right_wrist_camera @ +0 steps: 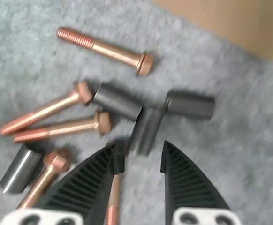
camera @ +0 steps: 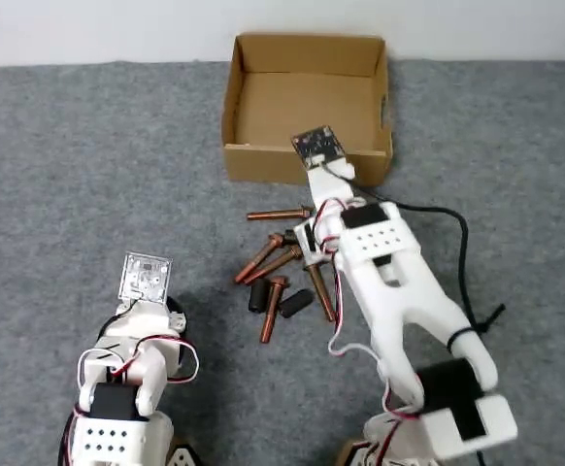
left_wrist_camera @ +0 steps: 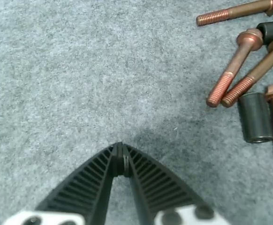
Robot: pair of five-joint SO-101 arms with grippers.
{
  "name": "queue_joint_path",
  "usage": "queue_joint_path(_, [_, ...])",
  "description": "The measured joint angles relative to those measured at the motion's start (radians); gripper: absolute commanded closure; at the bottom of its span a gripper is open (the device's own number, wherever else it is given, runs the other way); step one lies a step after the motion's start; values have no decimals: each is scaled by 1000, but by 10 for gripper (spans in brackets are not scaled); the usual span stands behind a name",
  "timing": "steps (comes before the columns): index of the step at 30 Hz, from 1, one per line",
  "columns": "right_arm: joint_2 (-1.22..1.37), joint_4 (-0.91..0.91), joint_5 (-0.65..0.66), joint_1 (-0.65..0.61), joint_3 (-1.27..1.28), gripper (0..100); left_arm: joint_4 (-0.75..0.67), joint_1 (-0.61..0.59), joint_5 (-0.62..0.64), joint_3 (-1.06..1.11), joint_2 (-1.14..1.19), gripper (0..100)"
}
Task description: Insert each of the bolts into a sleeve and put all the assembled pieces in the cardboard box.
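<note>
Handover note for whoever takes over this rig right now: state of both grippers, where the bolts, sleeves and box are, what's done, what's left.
Left gripper: shut, empty, over bare carpet beside the pile.
Right gripper: open, empty, low over the pile, one sleeve right at its fingertips.
Bolts and sleeves: loose on the carpet in front of the cardboard box; none visibly joined.
Done: nothing yet; the box is empty.
Left: put each bolt into a sleeve, then move every assembled piece into the box.
</note>
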Motion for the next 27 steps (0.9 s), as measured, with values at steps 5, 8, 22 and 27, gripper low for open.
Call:
queue_joint_path(5, [144, 26, 14, 58, -169, 883, 0, 0, 0, 0, 0, 994])
queue_joint_path(8, [241, 132, 0, 54, -287, 883, 0, 0, 0, 0, 0, 994])
queue_joint_path(22, [566, 526, -143, 0, -744, 884, 0, 0, 0, 0, 0, 994])
queue_joint_path(27, [615, 535, -143, -3, -760, 886, 0, 0, 0, 0, 0, 994])
